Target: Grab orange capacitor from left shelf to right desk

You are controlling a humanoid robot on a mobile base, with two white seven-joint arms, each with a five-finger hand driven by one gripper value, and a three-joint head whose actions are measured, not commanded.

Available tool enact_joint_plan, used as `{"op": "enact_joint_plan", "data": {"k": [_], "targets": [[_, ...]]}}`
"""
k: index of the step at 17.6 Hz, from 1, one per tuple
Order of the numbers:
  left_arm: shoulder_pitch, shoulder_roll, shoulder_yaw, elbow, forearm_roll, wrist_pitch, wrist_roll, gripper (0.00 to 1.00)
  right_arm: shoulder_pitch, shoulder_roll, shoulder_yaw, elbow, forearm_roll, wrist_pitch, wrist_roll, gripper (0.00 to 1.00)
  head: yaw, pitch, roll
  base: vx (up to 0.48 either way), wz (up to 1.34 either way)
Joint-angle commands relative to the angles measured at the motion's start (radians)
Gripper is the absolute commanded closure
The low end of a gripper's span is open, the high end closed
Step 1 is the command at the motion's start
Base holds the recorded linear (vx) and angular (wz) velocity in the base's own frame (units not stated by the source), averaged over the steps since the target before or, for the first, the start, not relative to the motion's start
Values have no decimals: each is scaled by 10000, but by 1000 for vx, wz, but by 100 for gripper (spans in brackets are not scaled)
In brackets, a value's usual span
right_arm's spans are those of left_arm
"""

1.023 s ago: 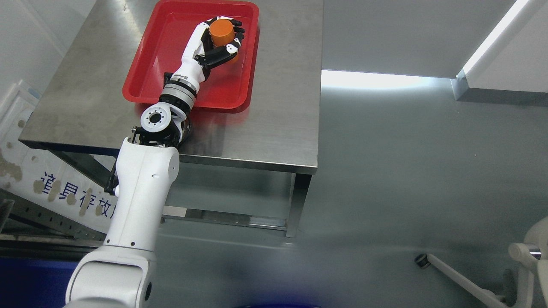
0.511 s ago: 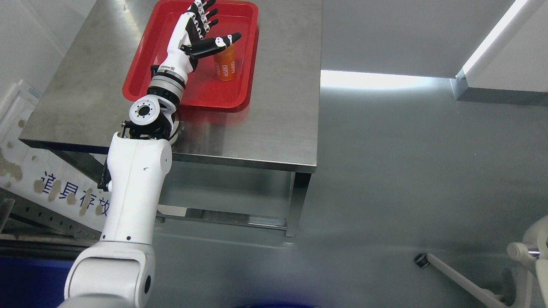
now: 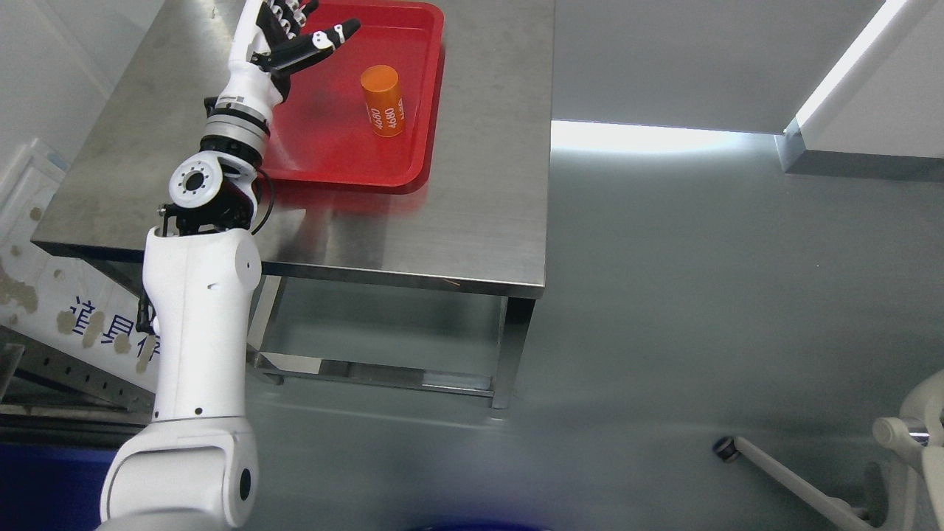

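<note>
Printing in blue characters on a white panel (image 3: 96, 332) shows at the far left, below the near left corner of the steel table (image 3: 457, 214). Just to the right of it the left arm (image 3: 199, 346) rises from the bottom edge, white and thick, crosses the table's near edge and reaches along its left part. At the arm's end the left hand (image 3: 284, 33) sits over the far left corner of the red tray (image 3: 332, 158), partly cut off by the top edge of the picture. Its fingers (image 3: 332, 35) are spread wide and straight, thumb pointing toward the tray's middle, and they hold nothing.

To the right of the hand, well apart from it, the orange can (image 3: 383, 99) stands upright in the right half of the tray, near its right rim. White figures reading 4680 run down its side. The tray itself lies on the far part of the table, closer to the table's near edge than to its right edge.

Right of the table lies bare grey floor (image 3: 700, 295), with a bright strip of light running along it beside the table's right edge. At the lower right corner, well away from the table, a pale curved part of a wheeled chair or stand and a thin rod (image 3: 782, 479) show.
</note>
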Motion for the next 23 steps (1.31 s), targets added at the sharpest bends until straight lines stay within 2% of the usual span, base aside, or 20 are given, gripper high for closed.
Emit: {"op": "enact_joint_plan", "data": {"k": [1,5,7,9,11,16,20,23], "targets": [[1543,735,2260,-3265,933,1349,-314,0,230,-175,-184,-175,31,-8,-39,0,0,0,0,0,0],[3506,476,2370,-4892,1118,1366,-436,0,230,-175,-184,-175,31,-8,-39,0,0,0,0,0,0],[3663,-72,2475,-4895,1118,1153,-132,0,230,-175,-169,-175,31,-8,-39,0,0,0,0,0,0],[3617,-72,2355,-4910,1088,509,1106,0,230,-175,-184,-175,31,-8,-54,0,0,0,0,0,0],[3632,-72,1744,-4910,965,477,2412,0,230,-175,-184,-175,31,-8,-39,0,0,0,0,0,0],[3755,-72,1081,-4910,919,293,2478,0,230,-175,-184,-175,31,-8,-39,0,0,0,0,0,0],[4628,-72,668,-4925,904,-564,2280,0,230,-175,-169,-175,31,-8,-39,0,0,0,0,0,0],[4661,-72,528,-4910,797,-735,2186,0,230,-175,-169,-175,31,-8,-39,0,0,0,0,0,0]]}}
